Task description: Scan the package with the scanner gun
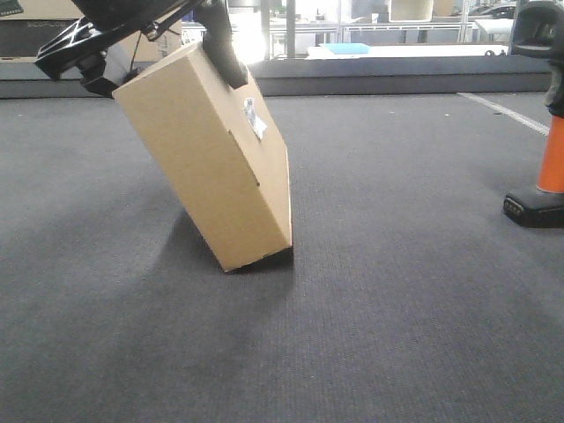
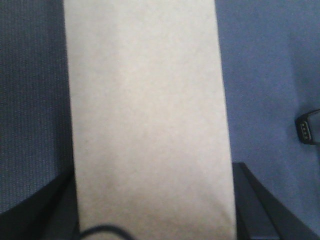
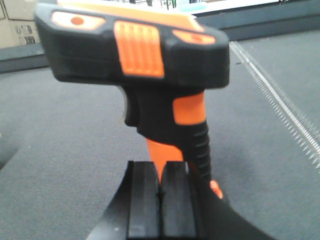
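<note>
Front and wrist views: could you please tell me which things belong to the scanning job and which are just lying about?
Job: box, its label, scanner, left gripper holding the box.
Lying about: cartons, blue item on the far table.

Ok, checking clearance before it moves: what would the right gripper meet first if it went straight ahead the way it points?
The scanner gun: its orange handle stands directly ahead of the right gripper, seemingly at the fingertips; the exact gap is unclear.

Front view sits low; wrist views hug package (image 2: pixel 145 125), scanner gun (image 3: pixel 150 75).
</note>
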Controlling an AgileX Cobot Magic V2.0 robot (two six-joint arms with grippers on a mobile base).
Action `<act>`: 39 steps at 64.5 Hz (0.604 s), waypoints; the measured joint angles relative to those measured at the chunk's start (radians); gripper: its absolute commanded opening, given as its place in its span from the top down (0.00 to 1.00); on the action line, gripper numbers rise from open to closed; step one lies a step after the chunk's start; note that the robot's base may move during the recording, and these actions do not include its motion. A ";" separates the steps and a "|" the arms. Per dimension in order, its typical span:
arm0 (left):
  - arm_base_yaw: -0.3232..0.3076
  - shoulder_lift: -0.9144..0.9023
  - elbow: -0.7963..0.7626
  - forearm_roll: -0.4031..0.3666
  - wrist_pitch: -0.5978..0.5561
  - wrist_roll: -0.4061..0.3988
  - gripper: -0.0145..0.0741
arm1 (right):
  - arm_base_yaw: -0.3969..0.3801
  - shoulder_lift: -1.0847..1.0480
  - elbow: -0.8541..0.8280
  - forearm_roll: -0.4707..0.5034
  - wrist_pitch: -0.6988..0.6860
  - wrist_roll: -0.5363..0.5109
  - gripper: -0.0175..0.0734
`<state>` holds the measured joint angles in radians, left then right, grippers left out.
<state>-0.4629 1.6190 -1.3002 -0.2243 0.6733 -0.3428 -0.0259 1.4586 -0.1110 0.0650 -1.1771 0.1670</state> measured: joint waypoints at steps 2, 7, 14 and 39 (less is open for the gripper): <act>0.000 0.000 0.000 0.000 0.000 0.000 0.96 | 0.000 0.008 0.000 0.000 -0.005 0.009 0.91; 0.000 0.000 0.000 0.002 -0.001 0.000 0.96 | 0.000 0.022 -0.004 -0.004 -0.012 0.017 0.72; 0.000 0.000 0.000 0.002 -0.003 0.000 0.96 | 0.000 0.028 -0.013 -0.009 -0.014 0.023 0.46; 0.000 0.000 0.000 0.009 -0.018 0.000 0.96 | 0.000 0.033 -0.168 0.001 0.169 0.032 0.19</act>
<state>-0.4629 1.6190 -1.3002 -0.2149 0.6554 -0.3428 -0.0259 1.4913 -0.2788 0.0659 -1.0082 0.1987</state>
